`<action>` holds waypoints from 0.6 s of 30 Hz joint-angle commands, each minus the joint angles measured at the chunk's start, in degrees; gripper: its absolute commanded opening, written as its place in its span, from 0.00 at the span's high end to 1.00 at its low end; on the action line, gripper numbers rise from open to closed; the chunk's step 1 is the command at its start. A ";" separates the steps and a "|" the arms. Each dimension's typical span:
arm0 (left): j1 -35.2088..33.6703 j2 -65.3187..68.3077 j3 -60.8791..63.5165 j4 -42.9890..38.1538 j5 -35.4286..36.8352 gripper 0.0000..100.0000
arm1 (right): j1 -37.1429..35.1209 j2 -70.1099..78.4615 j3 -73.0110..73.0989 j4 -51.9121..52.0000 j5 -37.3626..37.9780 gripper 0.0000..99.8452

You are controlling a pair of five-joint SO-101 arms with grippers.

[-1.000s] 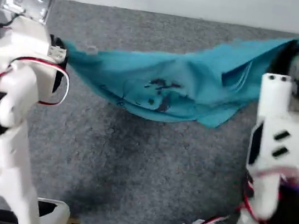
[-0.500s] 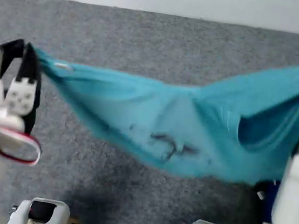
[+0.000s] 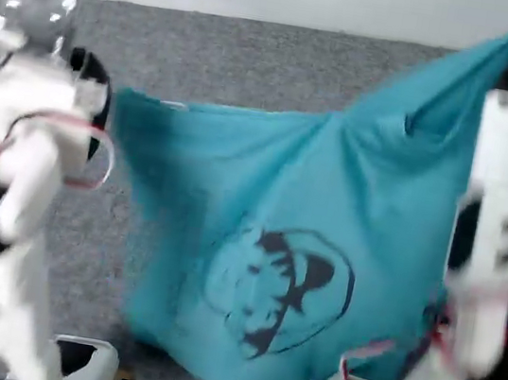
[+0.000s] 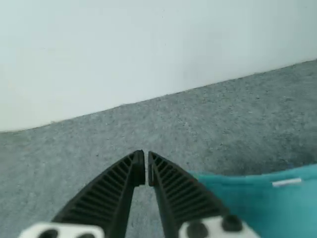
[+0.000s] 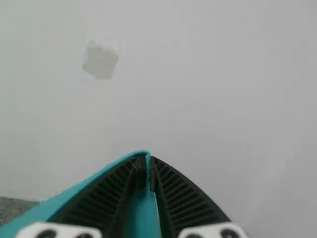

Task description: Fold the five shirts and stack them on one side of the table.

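Because the left end effector [image 4: 146, 161] and right end effector [image 5: 147, 163] each clamp a corner of the shirt [image 3: 282, 261] above the desk [image 3: 253, 66], we judge it spread for folding.

Teal shirt [image 3: 292, 253], earlier a low sagging band, now a high, wide-open hanging sheet.

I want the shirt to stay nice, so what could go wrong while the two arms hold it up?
At the left gripper the shirt sits beside one finger, not between the tips, so that corner might slip out. The right gripper holds its corner higher, so the shirt hangs tilted and may land crooked. Its bottom edge hangs near the arm bases and could catch there.
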 commanded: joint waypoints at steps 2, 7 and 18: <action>-1.14 9.05 0.66 -14.51 0.18 0.99 | -0.04 11.65 -0.26 -9.19 -0.09 0.99; -3.52 18.73 -7.16 -28.75 0.26 0.99 | -0.84 21.32 -8.79 -18.86 0.44 0.99; 1.58 25.32 -21.05 -8.00 0.26 0.99 | -9.19 29.23 -27.34 3.47 0.70 0.99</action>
